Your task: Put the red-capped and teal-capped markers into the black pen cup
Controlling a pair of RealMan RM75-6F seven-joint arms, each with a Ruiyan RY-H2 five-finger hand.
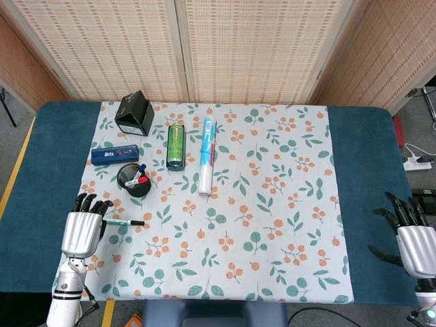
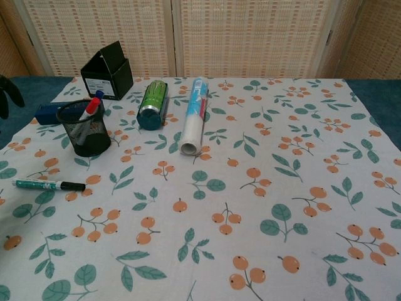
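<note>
- Your left hand [image 1: 82,232] is by the near left corner of the cloth. Its fingers [image 1: 89,203] are spread and hold nothing. The tips are just beside the teal marker's end.
- Your right hand [image 1: 412,240] is far off at the right edge of the table [image 1: 361,177]. Its fingers [image 1: 398,212] are spread too, and it holds nothing.
- The teal-capped marker [image 2: 47,185] lies flat on the flowery cloth [image 1: 272,225], not in the cup. Its black end points to the right.
- The black pen cup [image 2: 85,128] stands up straight, a little past the teal marker.
- The red-capped marker [image 2: 90,109] is in the cup. It leans, with its red cap sticking up over the rim. Something blue pokes up in the cup right by it.
- A blue case [image 1: 116,154] lies just behind the cup.
- A black box [image 1: 134,113] sits further back.
- A green can [image 1: 176,145] lies on its side to the right of the cup.
- A white and blue tube [image 1: 207,154] lies next to the can.
</note>
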